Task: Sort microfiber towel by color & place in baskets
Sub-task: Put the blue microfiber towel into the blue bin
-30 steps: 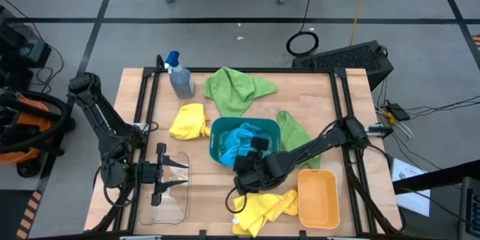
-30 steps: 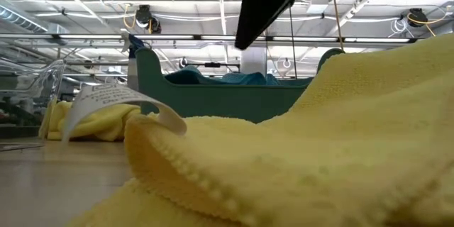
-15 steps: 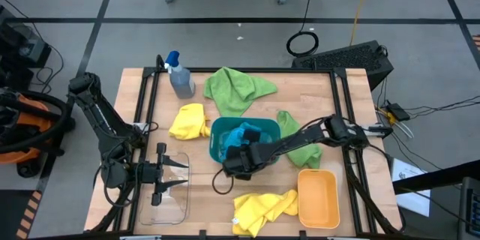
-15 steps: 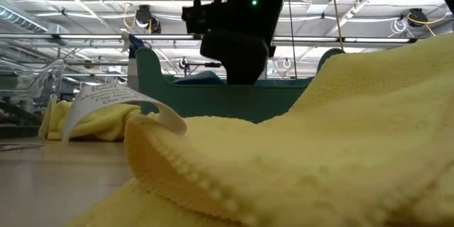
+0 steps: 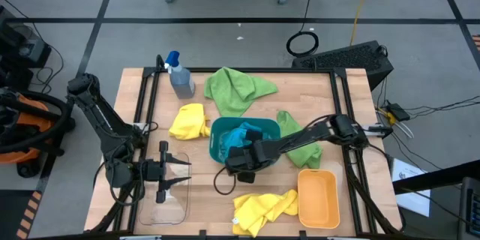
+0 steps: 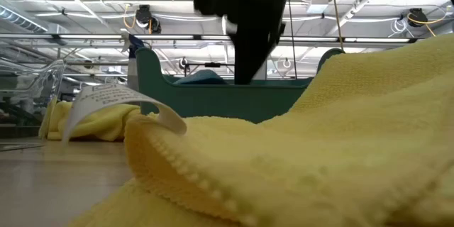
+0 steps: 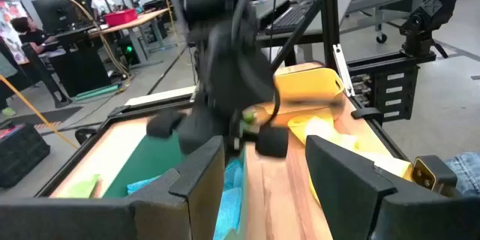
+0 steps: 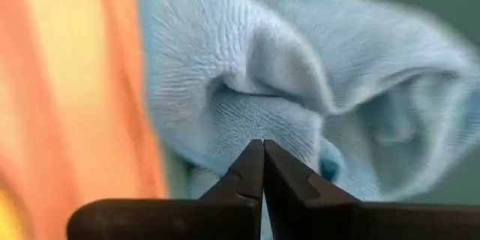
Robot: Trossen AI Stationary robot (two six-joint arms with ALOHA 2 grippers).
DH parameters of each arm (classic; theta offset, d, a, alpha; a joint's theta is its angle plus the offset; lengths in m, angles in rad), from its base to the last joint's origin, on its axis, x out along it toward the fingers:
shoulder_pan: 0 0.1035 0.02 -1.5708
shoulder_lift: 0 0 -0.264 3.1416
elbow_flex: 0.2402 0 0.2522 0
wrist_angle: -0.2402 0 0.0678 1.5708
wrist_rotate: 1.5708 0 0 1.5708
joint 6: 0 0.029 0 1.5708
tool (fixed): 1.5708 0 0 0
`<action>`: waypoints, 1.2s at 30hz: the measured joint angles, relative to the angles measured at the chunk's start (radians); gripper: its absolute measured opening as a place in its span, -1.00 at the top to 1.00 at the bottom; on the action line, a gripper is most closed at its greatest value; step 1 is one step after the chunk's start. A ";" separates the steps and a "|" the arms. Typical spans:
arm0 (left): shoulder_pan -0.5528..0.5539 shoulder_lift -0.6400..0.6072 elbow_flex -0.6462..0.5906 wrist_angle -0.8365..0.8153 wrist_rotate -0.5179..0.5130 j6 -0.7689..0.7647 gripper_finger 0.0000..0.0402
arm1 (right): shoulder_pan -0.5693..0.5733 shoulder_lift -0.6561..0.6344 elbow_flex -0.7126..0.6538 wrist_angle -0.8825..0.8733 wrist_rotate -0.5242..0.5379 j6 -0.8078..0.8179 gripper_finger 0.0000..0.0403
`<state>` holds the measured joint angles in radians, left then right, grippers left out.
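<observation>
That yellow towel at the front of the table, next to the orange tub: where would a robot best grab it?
From straight above, pinching a raised fold near the middle of the yellow towel. It lies crumpled on the table with bunched ridges, which probably give more to grip than its flat edges. The orange tub crowds one side.

I see a grey spray bottle with a blue top at the table's eleven o'clock corner.

R arm over teal basket w/ blue towels; L arm over clear basket.
</observation>
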<state>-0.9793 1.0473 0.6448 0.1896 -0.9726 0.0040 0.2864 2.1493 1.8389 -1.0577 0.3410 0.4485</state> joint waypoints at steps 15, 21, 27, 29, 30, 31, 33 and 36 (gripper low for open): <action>0.004 0.000 0.000 0.009 0.042 -0.025 0.03 | 0.042 0.042 0.002 0.251 0.071 -0.056 1.00; 0.005 0.000 0.000 0.009 0.046 -0.025 0.03 | 0.002 0.073 0.002 0.255 0.029 -0.059 1.00; 0.005 0.000 0.000 0.006 0.045 -0.025 0.03 | 0.002 0.027 0.002 0.185 0.014 -0.072 1.00; 0.005 0.000 0.000 0.018 0.033 -0.026 0.03 | 0.005 0.006 0.002 0.118 0.063 -0.050 1.00; 0.005 0.000 0.000 0.031 0.028 -0.037 0.03 | 0.004 -0.001 0.002 0.086 0.095 -0.043 1.00; 0.007 0.000 0.000 0.046 0.027 -0.049 0.03 | 0.002 -0.003 0.002 0.056 0.128 -0.042 1.00; 0.015 0.000 0.000 0.068 0.026 -0.052 0.03 | -0.009 -0.002 0.001 0.022 0.162 -0.061 1.00; 0.039 0.002 0.000 0.066 0.019 -0.071 0.03 | -0.044 0.012 -0.001 0.054 0.134 -0.091 1.00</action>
<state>-0.9404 1.0491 0.6445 0.2558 -0.9537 -0.0671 0.2425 2.1613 1.8378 -1.0035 0.4752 0.3572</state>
